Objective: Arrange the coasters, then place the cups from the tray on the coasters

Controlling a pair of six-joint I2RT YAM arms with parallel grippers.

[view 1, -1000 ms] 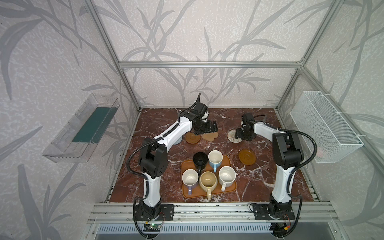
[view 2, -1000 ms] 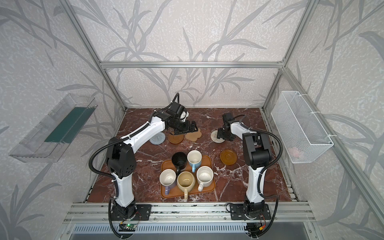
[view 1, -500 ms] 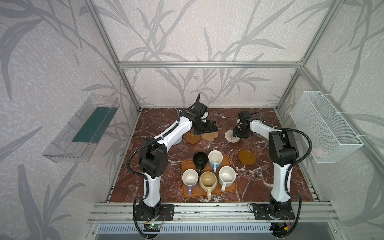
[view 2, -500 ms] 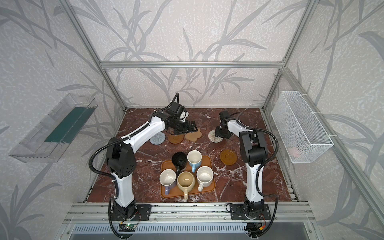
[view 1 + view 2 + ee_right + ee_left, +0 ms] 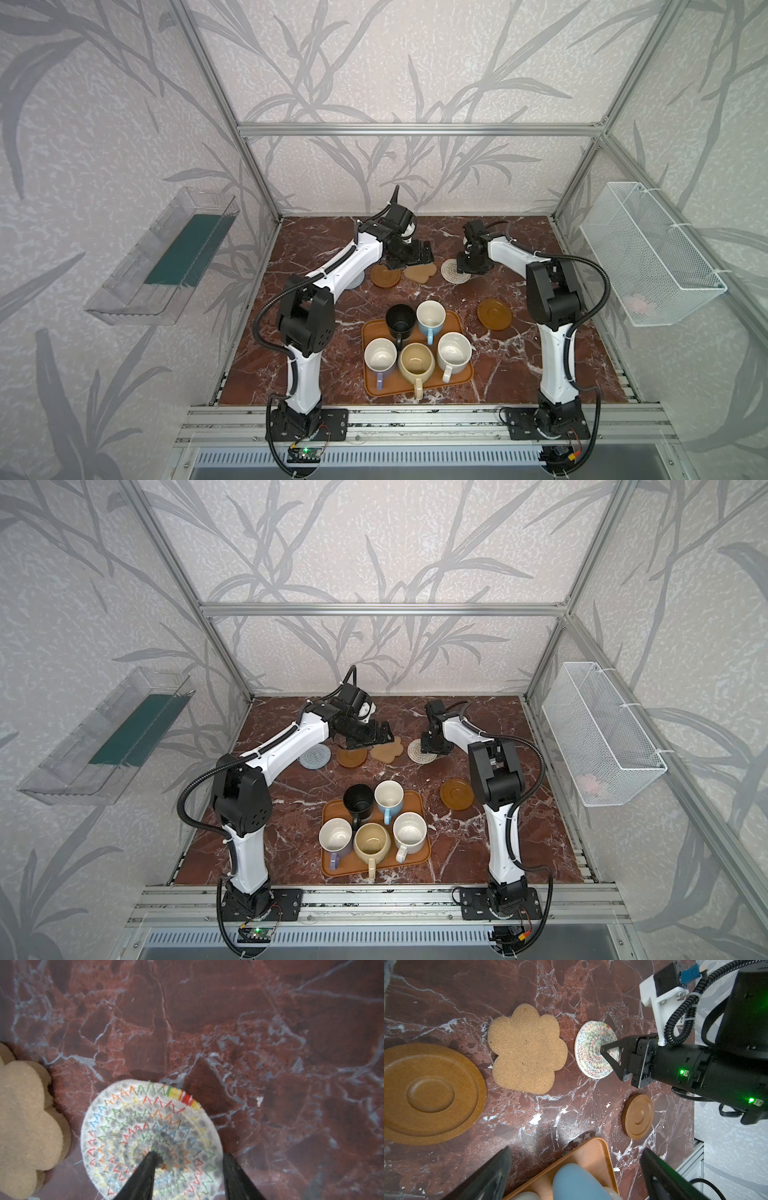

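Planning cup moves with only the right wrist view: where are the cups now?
Observer: All five cups stand on the tray.
Operator: Which free coaster lies nearest the tray?
Observer: A wooden disc, alone, just right of the tray in both top views.
Operator: Is the left gripper busy?
Observer: No, the left gripper is open and empty, near the flower-shaped coaster.

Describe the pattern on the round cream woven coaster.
The round cream woven coaster has grey flecks and rainbow zigzag stitching; clearest in the right wrist view.
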